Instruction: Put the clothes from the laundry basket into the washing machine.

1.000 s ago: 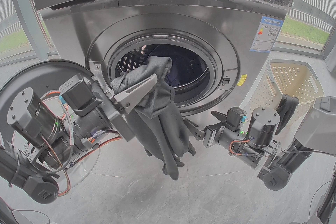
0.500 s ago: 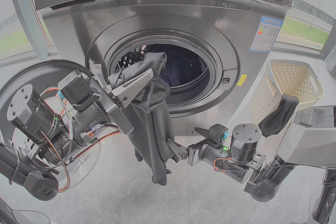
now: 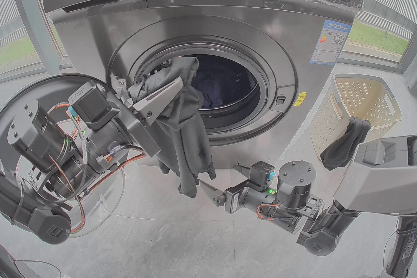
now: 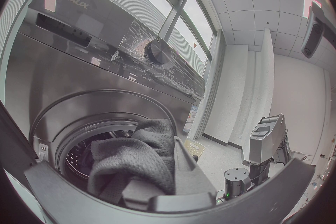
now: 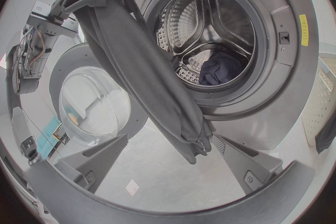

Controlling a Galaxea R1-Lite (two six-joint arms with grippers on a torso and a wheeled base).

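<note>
Now my left claw (image 3: 161,95), clamped on the grey garment (image 3: 186,140), has lifted it; my right claw (image 3: 217,177), jaws apart, has dropped under its tail, likely to feed the washing machine (image 3: 278,31).

The left arm (image 3: 39,140) is built from black round motor housings, their flat end caps ringed with small screws. Orange and white cables (image 3: 130,160) loop between its joints, with a teal plug (image 3: 72,113) (a small one) beside a black boxy block. The left gripper (image 3: 173,90) has pale grey wedge-shaped fingers. The right arm (image 3: 299,181) shows the same black cylinder, thin orange wires and a green light (image 3: 270,191), below a light grey boxy cover (image 3: 382,174). The right gripper (image 3: 217,177) has dark grey fingers with dotted pads (image 5: 121,141).
</note>
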